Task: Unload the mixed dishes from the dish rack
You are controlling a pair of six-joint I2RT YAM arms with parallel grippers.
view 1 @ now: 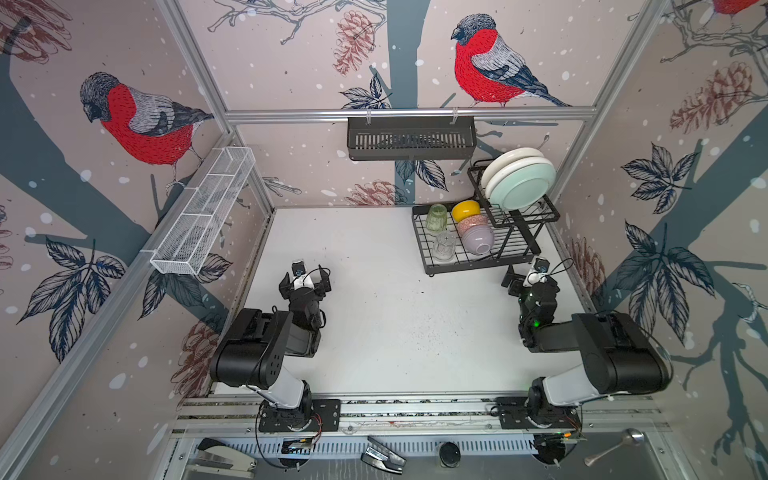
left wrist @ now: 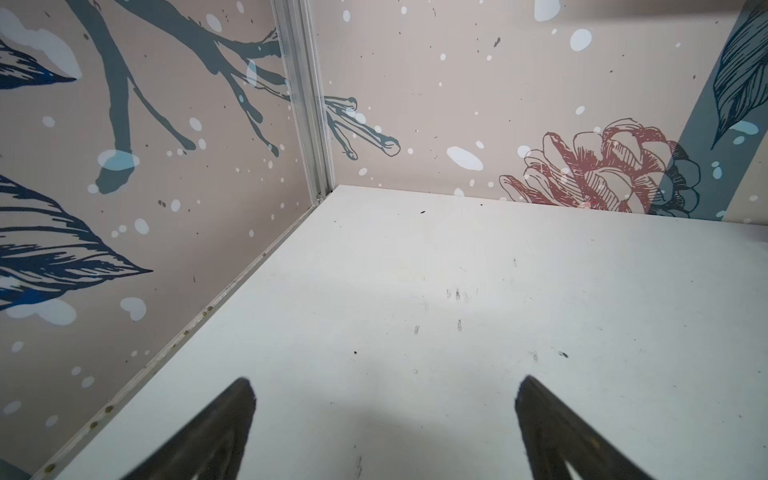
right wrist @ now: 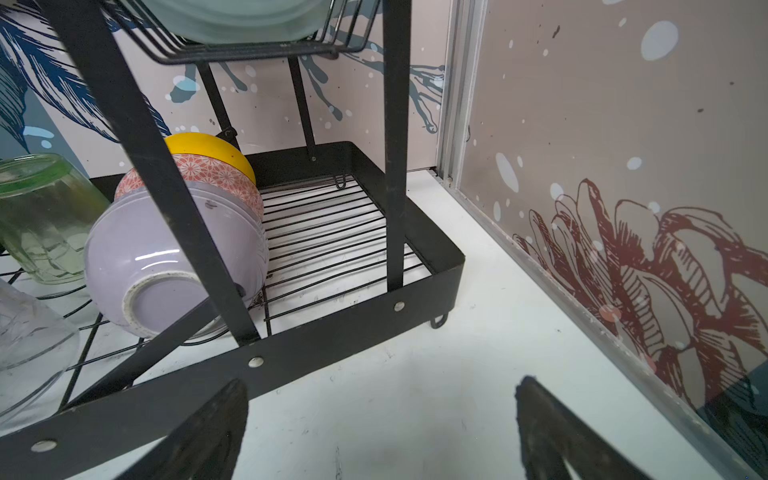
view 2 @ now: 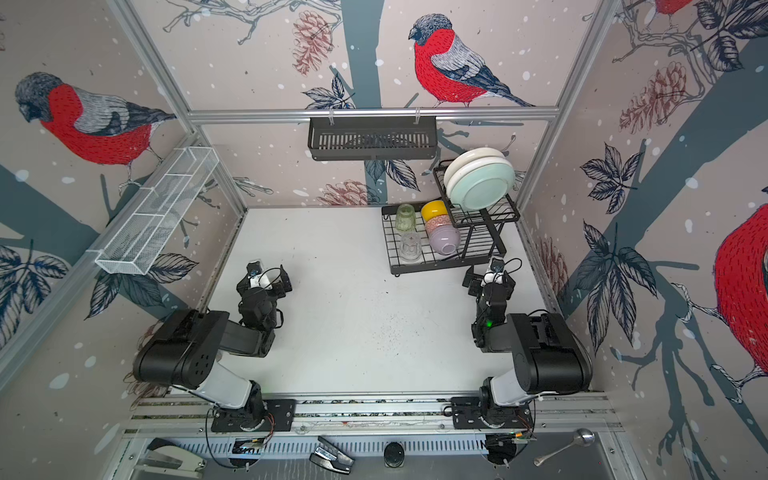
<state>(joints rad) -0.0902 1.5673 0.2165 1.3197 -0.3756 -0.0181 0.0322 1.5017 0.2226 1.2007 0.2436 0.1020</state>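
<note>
A yellow bowl (view 1: 465, 210), a pink bowl (view 1: 471, 225) patterned with white florets and a lilac bowl (view 1: 478, 241) are seen against the black wire of the dish rack (right wrist: 353, 328). A pale-green tumbler (view 1: 436, 218) and a clear tumbler (view 1: 444, 246) are also shown. The cream plates (view 1: 505, 164) are paired with a mint plate (view 1: 525, 185). The white table (view 1: 374, 270) is speckled with dark marks; the beige walls (view 1: 291, 83) are printed with red-breasted grey birds (view 1: 486, 62), slate-blue branches (view 1: 41, 158) and rust-red pine cones (view 1: 353, 39).

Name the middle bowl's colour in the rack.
Bowl: pink with white floral pattern; clearest in right wrist view.
</note>
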